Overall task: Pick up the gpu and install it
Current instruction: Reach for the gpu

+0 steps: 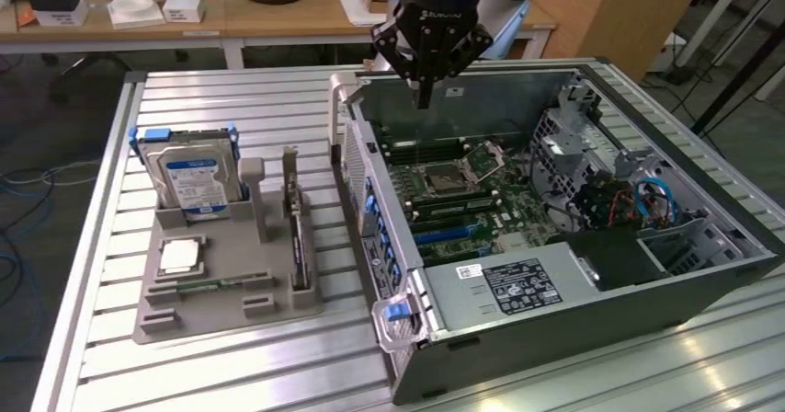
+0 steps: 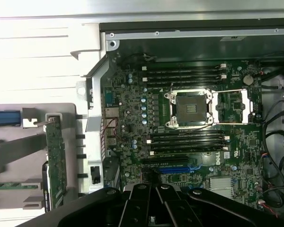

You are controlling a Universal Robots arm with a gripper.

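Gpu (image 1: 294,226) near blue-labelled drive (image 1: 194,182), jaws shut

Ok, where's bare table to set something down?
Bare slats past the hard drive, toward the table's far edge, and in front of the gray holder at the near edge. Crowded: the narrow strip between the gpu and the open case, and inside the case.
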